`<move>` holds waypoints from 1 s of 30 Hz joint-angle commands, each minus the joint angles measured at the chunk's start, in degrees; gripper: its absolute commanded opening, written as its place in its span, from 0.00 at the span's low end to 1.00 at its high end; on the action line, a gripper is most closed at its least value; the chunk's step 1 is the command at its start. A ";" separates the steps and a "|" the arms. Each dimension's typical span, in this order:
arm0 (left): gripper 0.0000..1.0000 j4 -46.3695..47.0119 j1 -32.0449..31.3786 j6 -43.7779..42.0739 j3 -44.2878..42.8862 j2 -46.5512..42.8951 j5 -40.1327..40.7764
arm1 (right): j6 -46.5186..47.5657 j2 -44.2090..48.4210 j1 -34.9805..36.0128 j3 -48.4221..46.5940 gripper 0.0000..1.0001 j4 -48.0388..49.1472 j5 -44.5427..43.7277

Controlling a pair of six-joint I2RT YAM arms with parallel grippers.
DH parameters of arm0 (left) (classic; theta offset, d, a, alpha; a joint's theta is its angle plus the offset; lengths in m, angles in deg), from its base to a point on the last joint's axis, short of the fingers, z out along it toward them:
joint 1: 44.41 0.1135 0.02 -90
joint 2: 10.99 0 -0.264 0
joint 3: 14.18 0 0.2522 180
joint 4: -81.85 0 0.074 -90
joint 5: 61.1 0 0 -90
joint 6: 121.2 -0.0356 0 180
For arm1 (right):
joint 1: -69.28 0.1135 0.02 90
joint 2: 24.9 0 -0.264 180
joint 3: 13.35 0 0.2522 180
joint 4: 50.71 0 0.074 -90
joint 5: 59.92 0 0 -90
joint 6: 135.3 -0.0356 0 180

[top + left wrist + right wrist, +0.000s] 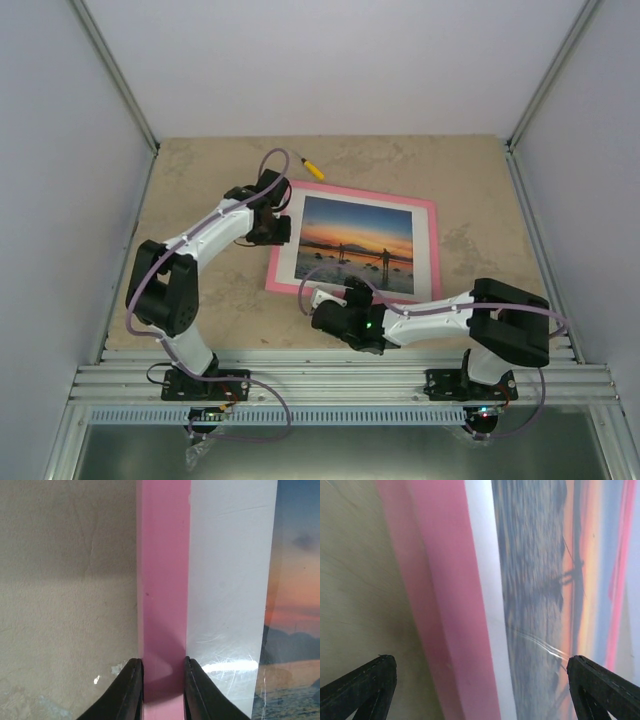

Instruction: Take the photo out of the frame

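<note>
The pink frame (352, 189) lies face up on the table with the sunset photo (357, 243) inside a white mat. My left gripper (274, 228) is at the frame's left edge. In the left wrist view its fingers (131, 690) are closed on either side of the pink rail (162, 580), with the mat (227, 580) and photo (295, 630) to the right. My right gripper (335, 303) is at the frame's near edge. In the right wrist view it is wide open (480, 680), above the pink rail (445, 605) and photo (540, 580), holding nothing.
A yellow-handled screwdriver (309, 166) lies on the table just beyond the frame's far left corner. Grey walls enclose the table on the left, right and back. An aluminium rail runs along the near edge.
</note>
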 commanded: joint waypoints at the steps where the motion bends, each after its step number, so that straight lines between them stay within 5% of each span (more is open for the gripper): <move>1: 0.00 0.20 0.03 1.38 -2.21 -4.49 -1.32 | 1.33 -2.17 0.19 2.05 0.93 5.25 -12.14; 18: 0.00 1.45 0.06 1.42 -0.68 -7.32 -4.08 | 9.37 -10.74 0.20 0.42 0.63 23.36 -24.45; 23: 0.00 2.77 0.48 2.66 -0.40 -8.42 -5.57 | 10.86 -5.59 0.67 0.86 0.46 21.43 -23.67; 30: 0.08 4.67 4.95 4.45 0.46 -11.26 -11.18 | 13.22 3.18 1.34 -0.04 0.09 17.16 -21.32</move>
